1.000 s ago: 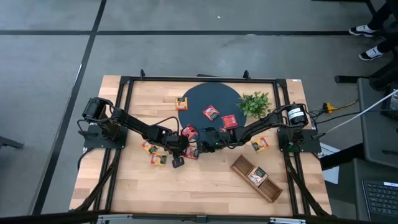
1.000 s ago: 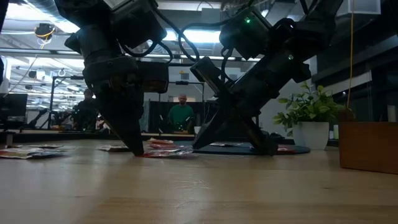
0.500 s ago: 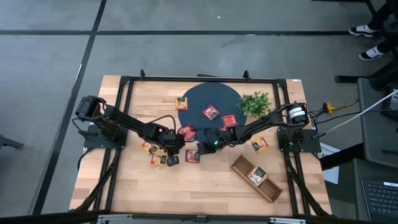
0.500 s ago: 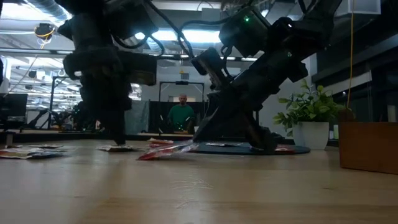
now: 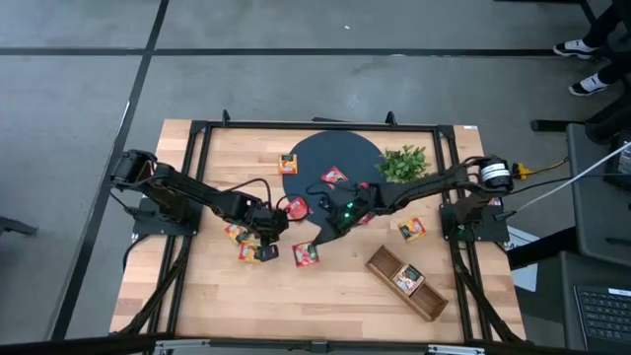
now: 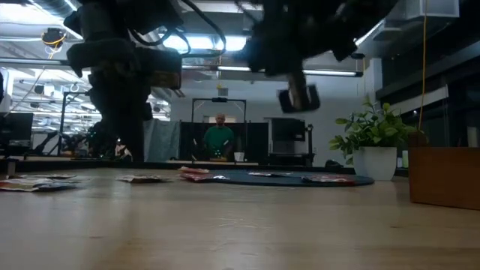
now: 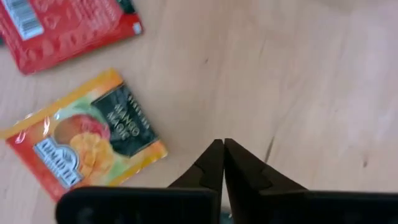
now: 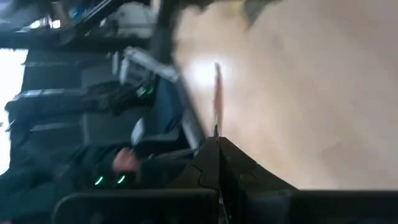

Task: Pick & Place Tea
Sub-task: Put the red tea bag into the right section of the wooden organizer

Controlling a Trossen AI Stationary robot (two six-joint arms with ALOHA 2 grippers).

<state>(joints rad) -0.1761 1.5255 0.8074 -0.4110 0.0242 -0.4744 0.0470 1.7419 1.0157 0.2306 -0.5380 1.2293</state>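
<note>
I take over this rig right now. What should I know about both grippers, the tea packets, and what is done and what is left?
Left gripper: shut, empty, low over the table beside a mango tea packet.
Right gripper: shut, raised off the table, apparently pinching a held tea packet, seen edge-on.
Wooden tray: one placed packet in the middle compartment; the other two look empty.
Loose packets: several on the dark round mat, e.g. a red one; others on the table, e.g. near the plant and at the centre.
Left: nearly all packets are outside the tray.
</note>
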